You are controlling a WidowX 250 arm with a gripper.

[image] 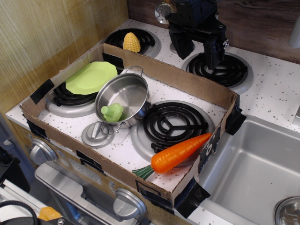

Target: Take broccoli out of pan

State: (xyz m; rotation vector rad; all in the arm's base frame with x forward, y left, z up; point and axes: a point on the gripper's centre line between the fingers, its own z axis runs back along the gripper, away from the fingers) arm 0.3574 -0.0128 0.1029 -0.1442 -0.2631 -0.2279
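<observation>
Inside the tilted pan [123, 97] on the toy stove, the broccoli [112, 112] sits low against the near wall, right above the little grey lid [97, 134]. The gripper [199, 49] hangs way back over the rear burner [223, 70], jaws spread apart and holding nothing. A carrot [178, 153] lies on the front burner, with a green plate [90, 77] to the left.

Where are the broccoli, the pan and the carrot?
broccoli [112, 112], main camera view, middle of the floret inside the pan.
pan [127, 86], main camera view, bare inner wall.
carrot [180, 153], main camera view, middle of the orange body.
</observation>
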